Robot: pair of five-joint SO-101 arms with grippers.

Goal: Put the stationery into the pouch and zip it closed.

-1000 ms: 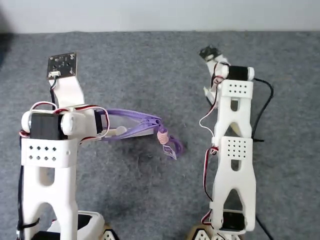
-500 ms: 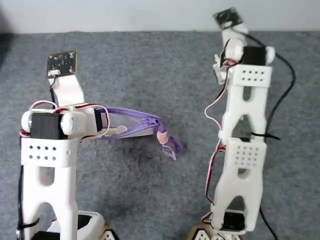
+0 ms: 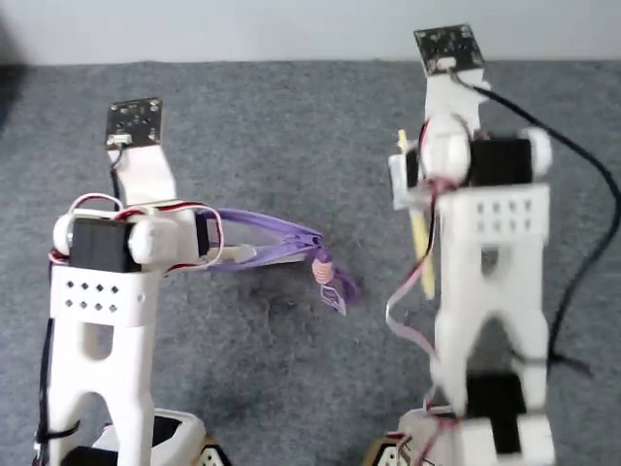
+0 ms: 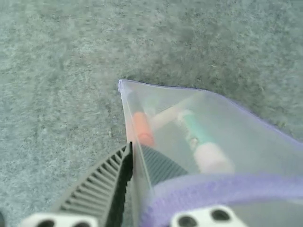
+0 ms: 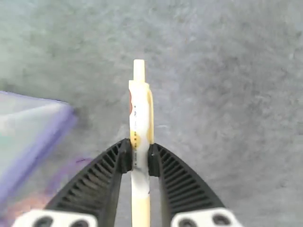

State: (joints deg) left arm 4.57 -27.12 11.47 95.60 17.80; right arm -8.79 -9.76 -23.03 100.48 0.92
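A clear pouch with purple zipper edging point(image 3: 267, 243) hangs from my left gripper point(image 4: 132, 163), which is shut on its edge. Through the pouch wall point(image 4: 213, 137) I see an orange-tipped item point(image 4: 142, 128), a green-and-white item point(image 4: 201, 142) and a pale stick. A pink zipper pull with a purple tag point(image 3: 328, 277) dangles at the pouch's end. My right gripper point(image 5: 138, 158) is shut on a cream yellow pen point(image 5: 138, 113), lifted above the carpet. In the high view the pen point(image 3: 419, 233) runs along the right arm, to the right of the pouch.
Grey carpet point(image 3: 291, 126) covers the whole table surface. A pale wall strip point(image 3: 243, 29) runs along the far edge. The pouch corner point(image 5: 33, 127) appears beside the pen in the right wrist view.
The right arm has lifted and pulled back from the far side with the pen in its gripper. The left arm shifted slightly, still holding the pouch.
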